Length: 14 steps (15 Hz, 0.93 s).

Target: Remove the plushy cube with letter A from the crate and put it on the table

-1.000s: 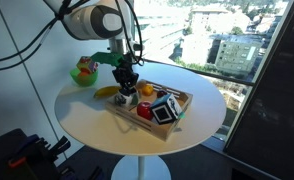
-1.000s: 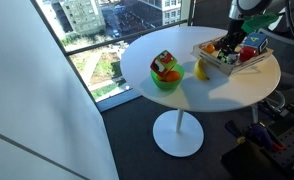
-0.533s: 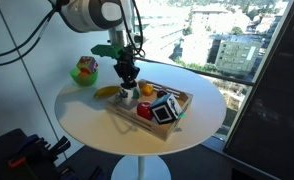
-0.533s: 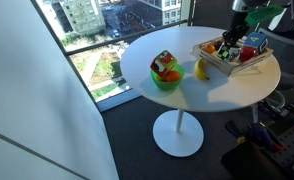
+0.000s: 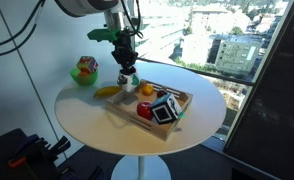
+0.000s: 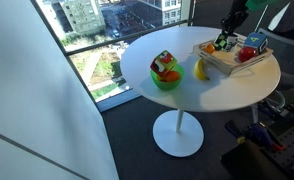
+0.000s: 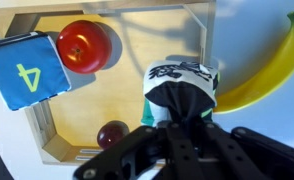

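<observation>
My gripper (image 5: 125,66) is shut on the plushy cube with letter A (image 5: 126,80), a small soft black and white cube, and holds it in the air above the left end of the crate (image 5: 177,96). In the wrist view the cube (image 7: 182,85) hangs pinched between the fingers (image 7: 137,150), over the crate's edge (image 7: 209,40) and the white table (image 7: 257,110). In an exterior view the gripper (image 6: 227,33) holds it above the crate (image 6: 227,66) on the round table (image 6: 187,95).
In the crate lie a blue cube marked 4 (image 7: 25,70), a red apple (image 7: 84,45), a small dark red fruit (image 7: 112,133) and an orange. A banana (image 5: 109,91) lies beside the crate. A green bowl with a multicoloured cube (image 5: 84,70) stands further left.
My gripper has risen out of the crate with the black and white cube held in it. The other things have not moved.
</observation>
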Available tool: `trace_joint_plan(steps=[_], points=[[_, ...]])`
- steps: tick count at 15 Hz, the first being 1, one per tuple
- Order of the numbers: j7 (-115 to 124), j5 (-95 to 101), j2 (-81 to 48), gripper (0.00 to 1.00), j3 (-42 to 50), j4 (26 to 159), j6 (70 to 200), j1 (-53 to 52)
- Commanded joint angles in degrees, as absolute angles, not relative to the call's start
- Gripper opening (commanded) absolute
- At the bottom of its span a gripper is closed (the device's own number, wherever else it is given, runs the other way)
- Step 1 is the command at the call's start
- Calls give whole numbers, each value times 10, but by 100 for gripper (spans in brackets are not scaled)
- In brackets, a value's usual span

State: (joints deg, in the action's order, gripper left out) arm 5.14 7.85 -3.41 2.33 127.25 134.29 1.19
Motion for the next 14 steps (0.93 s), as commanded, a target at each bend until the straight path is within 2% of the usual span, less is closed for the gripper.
trace_joint_plan(steps=[1,14], points=[[45,69,-33,5,10,1244,1324,2],[53,80,-94,5,-30,1190,1347,-45]])
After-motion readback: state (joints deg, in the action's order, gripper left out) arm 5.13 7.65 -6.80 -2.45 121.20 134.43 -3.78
